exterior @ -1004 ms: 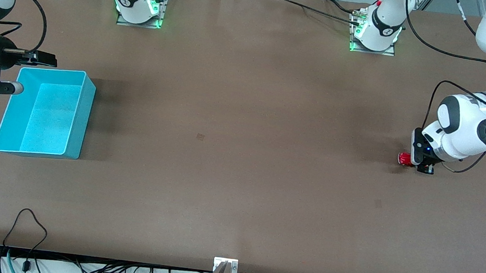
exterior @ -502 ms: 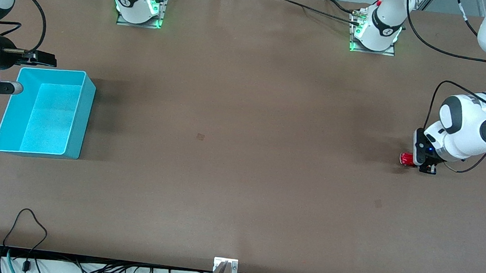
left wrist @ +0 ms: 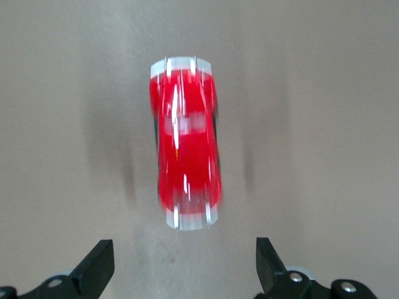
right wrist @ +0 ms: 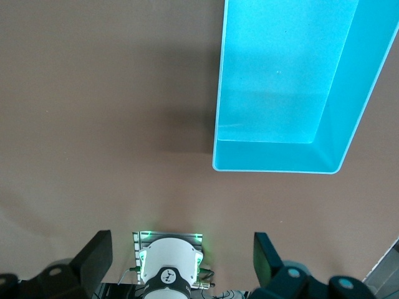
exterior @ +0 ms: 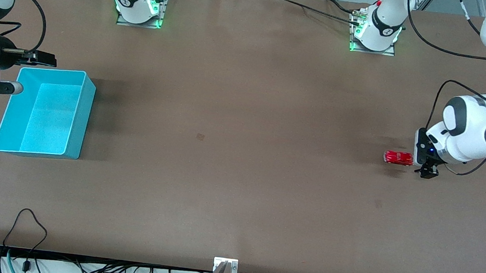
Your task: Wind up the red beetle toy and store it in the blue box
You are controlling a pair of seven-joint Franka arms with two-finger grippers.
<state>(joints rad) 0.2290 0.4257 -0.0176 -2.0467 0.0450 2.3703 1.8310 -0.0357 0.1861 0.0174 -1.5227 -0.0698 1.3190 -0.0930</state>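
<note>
Red beetle toy (exterior: 398, 158): it lies on the brown surface (exterior: 241, 154) at the left arm's end, free of any grip. It looks smeared in the left wrist view, so it is probably rolling.
Left gripper (exterior: 426, 168): it is low over the surface, just beside the toy, with jaws wide and nothing between them.
Blue box (exterior: 80, 114): it stands at the right arm's end, well apart from the toy, and it is empty.
Right gripper (exterior: 30, 72): it waits over the box's edge, jaws wide, holding nothing.
Step in hand: probably the release after winding.
How to do it well: the left arm should lift straight up so the fingers do not knock the toy. The toy should stop before any new grasp, which should close across its narrow sides.
Risk: the glossy rounded body may slip from the fingers.
</note>
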